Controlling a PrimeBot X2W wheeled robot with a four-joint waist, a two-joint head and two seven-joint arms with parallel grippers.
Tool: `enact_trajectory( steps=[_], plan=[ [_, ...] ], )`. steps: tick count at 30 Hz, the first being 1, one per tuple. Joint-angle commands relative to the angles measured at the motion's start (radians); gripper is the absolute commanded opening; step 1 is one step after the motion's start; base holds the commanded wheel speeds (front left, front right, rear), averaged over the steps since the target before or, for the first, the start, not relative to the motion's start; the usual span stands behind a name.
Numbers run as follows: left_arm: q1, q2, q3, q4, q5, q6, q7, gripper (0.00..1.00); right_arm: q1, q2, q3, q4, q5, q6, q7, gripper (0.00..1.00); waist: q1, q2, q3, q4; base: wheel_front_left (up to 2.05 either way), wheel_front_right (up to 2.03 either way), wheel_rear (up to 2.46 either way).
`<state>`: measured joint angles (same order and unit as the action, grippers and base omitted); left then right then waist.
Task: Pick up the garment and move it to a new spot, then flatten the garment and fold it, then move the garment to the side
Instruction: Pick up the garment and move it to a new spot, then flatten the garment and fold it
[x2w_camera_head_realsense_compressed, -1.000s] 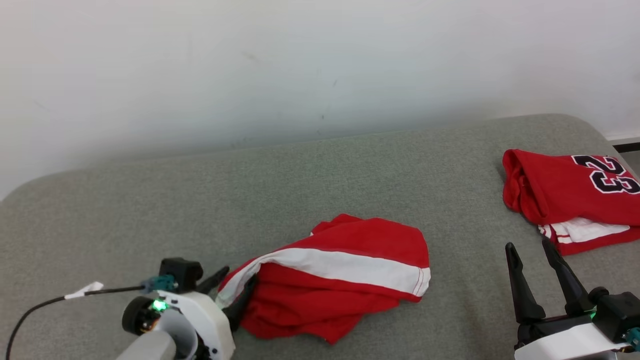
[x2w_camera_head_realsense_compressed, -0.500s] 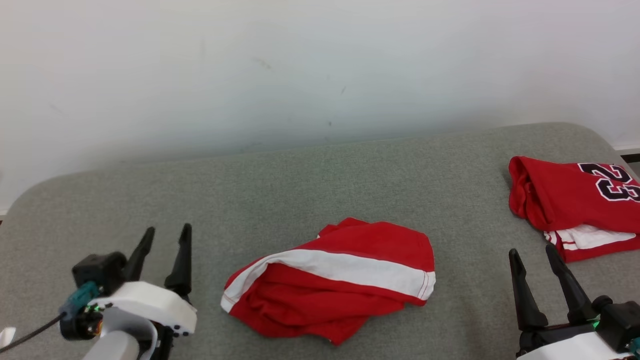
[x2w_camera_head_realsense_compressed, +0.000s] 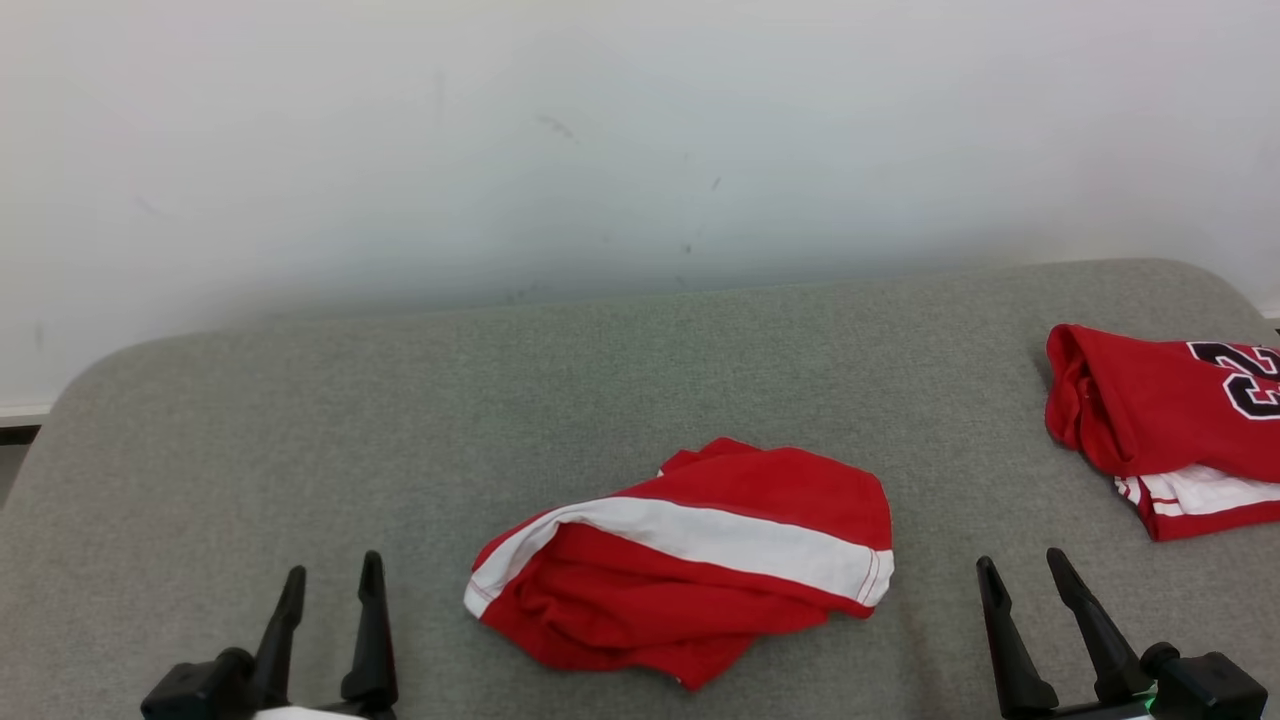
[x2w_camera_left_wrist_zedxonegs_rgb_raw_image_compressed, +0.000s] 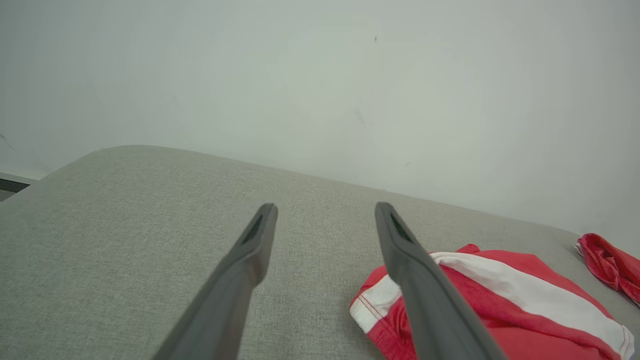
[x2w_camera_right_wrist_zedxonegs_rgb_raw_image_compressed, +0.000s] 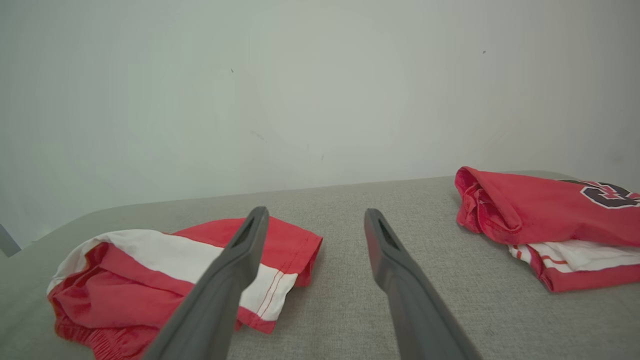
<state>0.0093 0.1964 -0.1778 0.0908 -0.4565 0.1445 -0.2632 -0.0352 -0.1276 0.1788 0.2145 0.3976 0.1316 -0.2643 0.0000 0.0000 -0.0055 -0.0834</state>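
At your far right lies a folded red jersey (x2w_camera_head_realsense_compressed: 1150, 420) with white trim and a black number, cut off by the frame edge, possibly 23. It rests on the grey woven-fabric padded surface (x2w_camera_head_realsense_compressed: 600, 380) with rounded corners. Behind stands a plain white wall (x2w_camera_head_realsense_compressed: 600, 120), lightly scuffed.

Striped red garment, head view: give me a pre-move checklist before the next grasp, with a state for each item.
1. Left gripper open, nothing in it: ok.
2. Right gripper open, nothing in it: ok.
3. Striped red garment lies between the grippers, touching neither: ok.
4. Garment flattened: not ok. It is bunched, with the white band curling over loose folds.
5. Numbered red jersey lies apart from it, toward the right edge: ok.
6. Bare grey surface behind and to the left for spreading: ok.
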Motion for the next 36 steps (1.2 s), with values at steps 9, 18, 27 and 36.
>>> enact_trajectory(
  steps=[9, 18, 27, 36],
  plan=[
    [0.004, -0.055, 0.073, 0.032, 0.079, -0.073, -0.001, 1.0, -0.009, -0.011, -0.006, -0.001, 0.004, -0.002, 0.001, 1.0, 0.0, 0.0, -0.007, 0.005, 0.0, 0.0, 0.0],
    [-0.011, -0.085, 0.076, 0.116, 0.115, -0.14, -0.001, 1.0, -0.029, -0.017, 0.017, 0.016, -0.002, -0.002, 0.001, 1.0, 0.0, 0.0, -0.004, 0.007, 0.0, 0.0, 0.0],
    [-0.088, -0.101, 0.016, 0.248, 0.046, -0.206, 0.115, 1.0, -0.139, -0.015, 0.135, 0.156, 0.102, -0.002, 0.1, 1.0, 0.0, 0.0, 0.034, 0.01, 0.0, 0.0, 0.0],
    [-0.184, -0.111, -0.045, 0.307, -0.021, -0.248, 0.248, 1.0, -0.261, -0.042, 0.237, 0.273, 0.307, -0.002, 0.247, 1.0, 0.0, 0.0, 0.097, 0.03, 0.0, 0.0, 0.0]
  ],
)
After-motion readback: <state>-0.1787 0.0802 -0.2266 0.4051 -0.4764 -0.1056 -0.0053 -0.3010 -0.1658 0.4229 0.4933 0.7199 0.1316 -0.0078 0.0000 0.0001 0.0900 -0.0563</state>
